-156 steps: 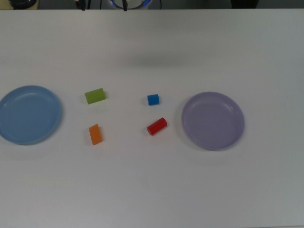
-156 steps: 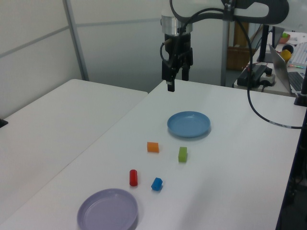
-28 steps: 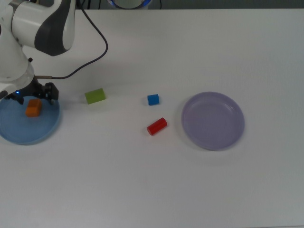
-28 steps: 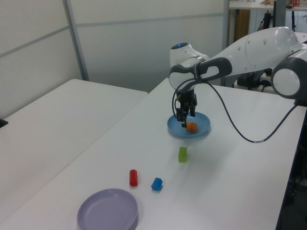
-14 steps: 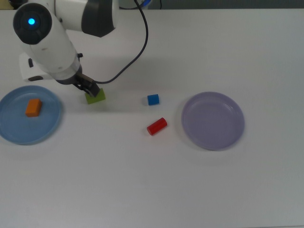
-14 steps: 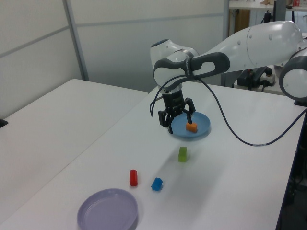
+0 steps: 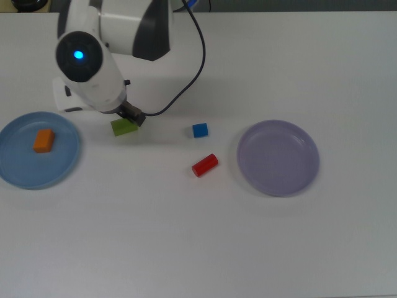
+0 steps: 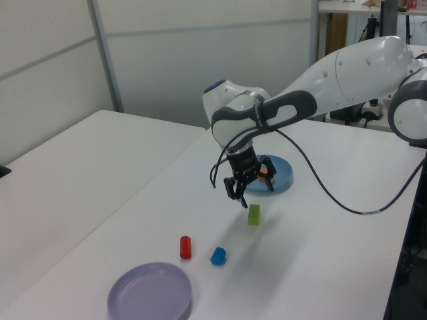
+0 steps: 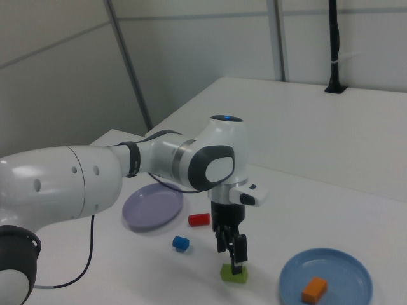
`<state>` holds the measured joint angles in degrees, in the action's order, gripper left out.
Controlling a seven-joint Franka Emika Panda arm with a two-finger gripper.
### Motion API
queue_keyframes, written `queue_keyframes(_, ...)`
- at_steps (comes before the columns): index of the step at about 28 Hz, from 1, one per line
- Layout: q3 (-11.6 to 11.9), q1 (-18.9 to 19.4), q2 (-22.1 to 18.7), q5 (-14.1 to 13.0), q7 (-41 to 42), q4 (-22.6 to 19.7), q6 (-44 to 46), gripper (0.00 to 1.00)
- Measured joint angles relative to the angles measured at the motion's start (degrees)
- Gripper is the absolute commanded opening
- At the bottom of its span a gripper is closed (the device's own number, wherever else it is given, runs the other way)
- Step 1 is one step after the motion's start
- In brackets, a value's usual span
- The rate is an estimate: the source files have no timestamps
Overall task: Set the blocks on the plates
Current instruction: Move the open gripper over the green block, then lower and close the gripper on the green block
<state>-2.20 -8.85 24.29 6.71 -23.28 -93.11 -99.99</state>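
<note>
Change, claw: we note the gripper has left the light blue plate and now hangs just above the lime-green block; half a second ago it was still nearer that plate.
Claw state: we see its fingers spread apart with nothing between them, tips just over the block's top, not touching it as far as the left view shows.
Change, orange block: the orange block, out on the bare table 5.6 s ago, now lies inside the light blue plate, behind the claw in the left view.
Lime-green block: on the table directly under the claw; in the top view the arm covers part of it.
Blue cube: the small blue cube sits on the table nearer the left view's camera than the claw, unmoved since the first frame.
Red cylinder: the red cylinder lies beside the cube, likewise unmoved.
Lavender plate: the pale lavender plate is nearest the left view's camera, well apart from the claw, and holds nothing.
Surface: we record a plain white table; a second white table adjoins it at the left view's left.
Room: pale wall panels stand behind the arm; a black cable loops from it.
</note>
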Motion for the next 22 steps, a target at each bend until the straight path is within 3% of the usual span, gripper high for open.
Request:
queue_keyframes(3, 0.0, 1.5, 0.0, 1.9, 9.5, -0.7, 0.0, 1.0)
queue_keyframes(8, 0.0, 2.3, 0.1, 2.6, 21.9, -0.8, -0.1, 1.0)
queue_keyframes(12, 0.0, 2.4, 0.7, 5.1, 27.8, -0.8, -1.4, 1.0)
queue_keyframes(19, 0.0, 4.1, 4.5, 10.6, 30.1, -0.9, -5.4, 1.0)
queue_keyframes(20, 0.0, 4.3, 5.0, 10.8, 30.1, -0.9, -5.7, 0.96)
queue_keyframes(22, 0.0, 4.7, 5.8, 11.2, 30.1, -0.9, -6.2, 0.72)
